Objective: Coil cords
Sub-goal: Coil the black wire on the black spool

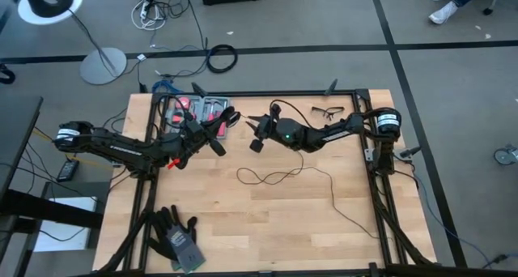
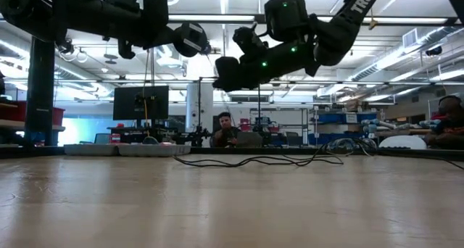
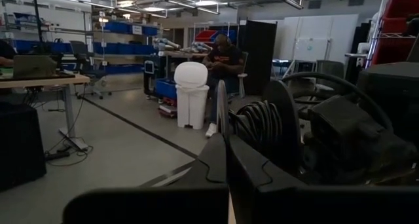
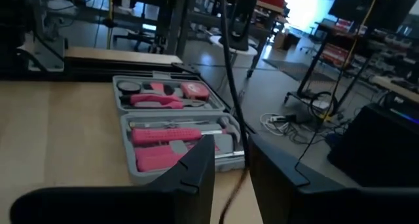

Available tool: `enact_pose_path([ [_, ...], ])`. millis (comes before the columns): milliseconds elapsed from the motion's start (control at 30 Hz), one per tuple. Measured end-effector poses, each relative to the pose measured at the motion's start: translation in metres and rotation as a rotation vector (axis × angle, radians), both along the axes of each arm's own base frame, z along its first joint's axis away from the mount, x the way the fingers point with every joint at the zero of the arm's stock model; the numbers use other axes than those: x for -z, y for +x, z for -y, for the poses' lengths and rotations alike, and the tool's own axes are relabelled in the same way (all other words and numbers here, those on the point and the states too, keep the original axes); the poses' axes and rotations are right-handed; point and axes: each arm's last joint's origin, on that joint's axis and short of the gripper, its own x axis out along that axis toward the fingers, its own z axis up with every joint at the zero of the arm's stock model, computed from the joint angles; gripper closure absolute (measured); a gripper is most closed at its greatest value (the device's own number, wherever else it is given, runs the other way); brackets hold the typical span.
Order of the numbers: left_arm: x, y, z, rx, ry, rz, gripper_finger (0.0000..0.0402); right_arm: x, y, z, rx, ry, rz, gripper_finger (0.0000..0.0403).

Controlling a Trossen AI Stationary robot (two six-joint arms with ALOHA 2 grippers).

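Observation:
The cord is thin and black. Part of it lies in loose curves on the wooden table (image 1: 275,177) and trails toward the near right edge (image 1: 364,224). My left gripper (image 1: 220,141) hangs shut above the table beside the tool case, and a bunch of black cord strands (image 3: 256,127) shows just past its fingertips. My right gripper (image 1: 256,133) is close to its right, also raised and pointing level. Its fingers stand apart, and a stretch of cord (image 4: 230,73) runs through the air into the gap between them (image 4: 230,178). My left gripper is shut on the cord where several strands (image 3: 249,135) gather at its fingertips. The fingers point about level, and the strands are clear of the table. The fingers themselves hide the exact spot. My right gripper has the cord passing between its fingers; whether a finger touches it I cannot tell.
An open grey tool case with pink tools (image 1: 201,111) lies at the far left of the table, just beyond both grippers. Dark gloves (image 1: 174,236) sit at the near left corner and glasses (image 1: 327,112) at the far right. Bare wood lies near the front middle (image 1: 267,228).

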Motion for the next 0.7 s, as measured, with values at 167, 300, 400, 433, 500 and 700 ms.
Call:
enact_pose_path([
  [167,0.000,0.000,0.000,0.000,0.000,-0.001,0.0401,0.000,0.000,0.001,0.000,-0.011,-0.007,0.0314],
  [300,0.000,0.000,0.000,0.000,0.000,-0.001,0.0401,0.000,0.000,0.000,-0.001,-0.011,-0.007,0.0318],
  [400,0.000,0.000,0.000,0.000,0.000,-0.001,0.0401,0.000,0.000,-0.004,-0.011,-0.011,-0.014,0.0330],
  [433,0.000,0.000,0.000,-0.001,-0.001,-0.001,0.0401,0.001,0.000,-0.005,-0.009,-0.010,-0.024,0.0334],
  [500,0.000,0.000,0.000,-0.008,-0.002,-0.001,0.0401,0.002,0.000,-0.009,0.028,-0.016,-0.039,0.0342],
  [700,0.000,0.000,0.000,-0.009,-0.002,-0.002,0.0402,0.003,0.000,-0.020,0.117,-0.047,-0.065,0.0353],
])
